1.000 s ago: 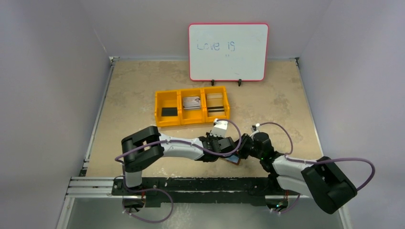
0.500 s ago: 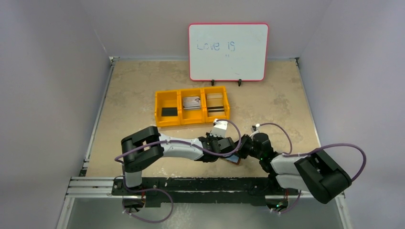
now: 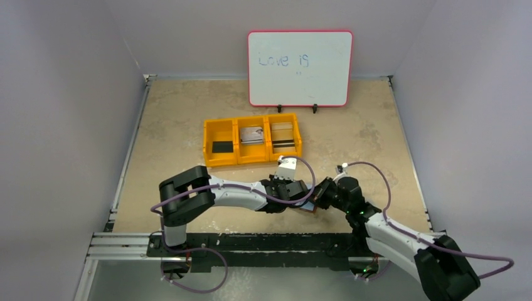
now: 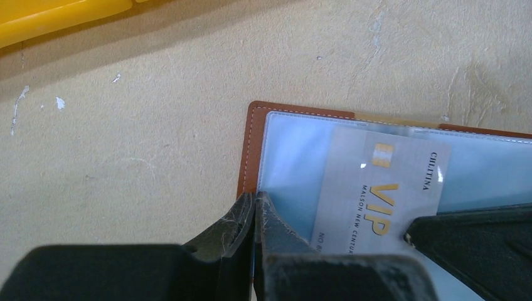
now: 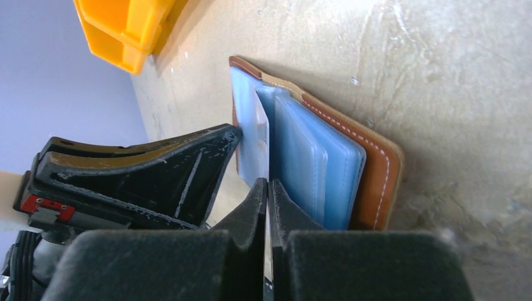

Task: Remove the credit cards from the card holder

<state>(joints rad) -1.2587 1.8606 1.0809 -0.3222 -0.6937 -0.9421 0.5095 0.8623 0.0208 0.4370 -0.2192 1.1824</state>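
Note:
The brown leather card holder (image 4: 247, 144) lies open on the table, its clear sleeves (image 5: 301, 163) fanned out; in the top view (image 3: 308, 211) it sits between both grippers. My left gripper (image 4: 256, 198) is shut on the holder's left edge, on the leather and the sleeve there. A grey-white credit card (image 4: 376, 188) marked VIP sits at an angle in the top sleeve. My right gripper (image 5: 268, 184) is shut on this card's thin edge, and its black finger (image 4: 477, 235) shows over the card. From above, the left gripper (image 3: 297, 192) and right gripper (image 3: 321, 195) nearly touch.
A yellow three-compartment bin (image 3: 252, 160) stands behind the grippers and holds a black card (image 3: 221, 147), a grey card (image 3: 251, 135) and a beige striped card (image 3: 283, 139). A whiteboard (image 3: 300, 68) stands at the back. Walls close in both sides.
The right arm's elbow has dropped and swung out to the lower right, and its gripper has shifted slightly right. The left arm and the card holder have stayed put.

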